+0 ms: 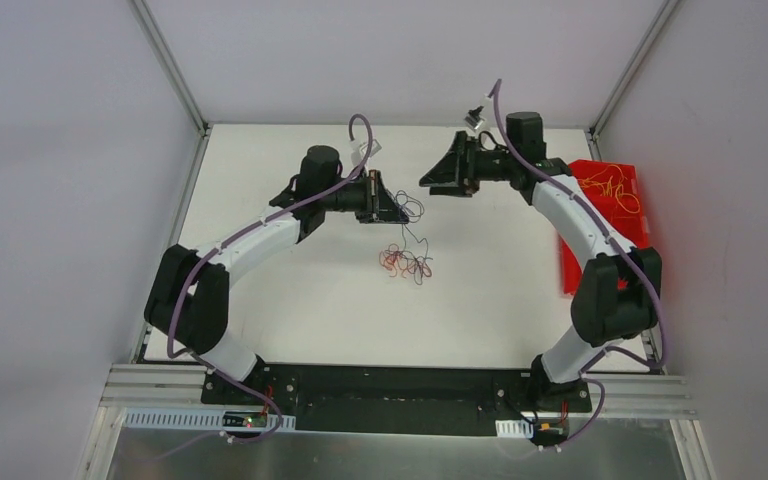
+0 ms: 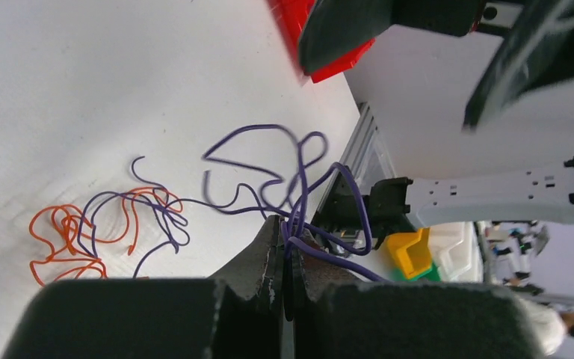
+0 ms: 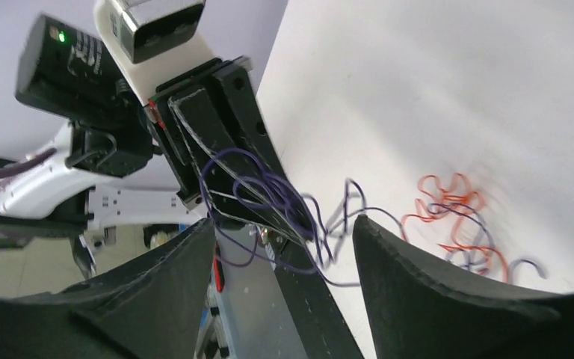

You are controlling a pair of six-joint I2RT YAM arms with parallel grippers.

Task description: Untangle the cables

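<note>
A thin purple cable (image 2: 258, 133) is pinched between the shut jaws of my left gripper (image 2: 290, 224), which hovers over the table's middle (image 1: 388, 207). From there the cable loops out and trails down to a small tangle (image 1: 406, 263) of orange-red cable (image 2: 63, 238) and purple cable lying on the white table. My right gripper (image 1: 447, 184) hangs just right of the left one, raised off the table. Its jaws stand wide open (image 3: 284, 228) with nothing between them. The purple loops (image 3: 258, 187) hang just beyond its fingertips, and the orange cable (image 3: 456, 217) lies farther off.
A red bin (image 1: 570, 262) stands at the table's right edge with orange-yellow cables (image 1: 615, 190) inside. Grey walls and aluminium rails (image 1: 170, 70) enclose the white table (image 1: 290, 300). Yellow and green bins (image 2: 411, 250) show beyond the table edge.
</note>
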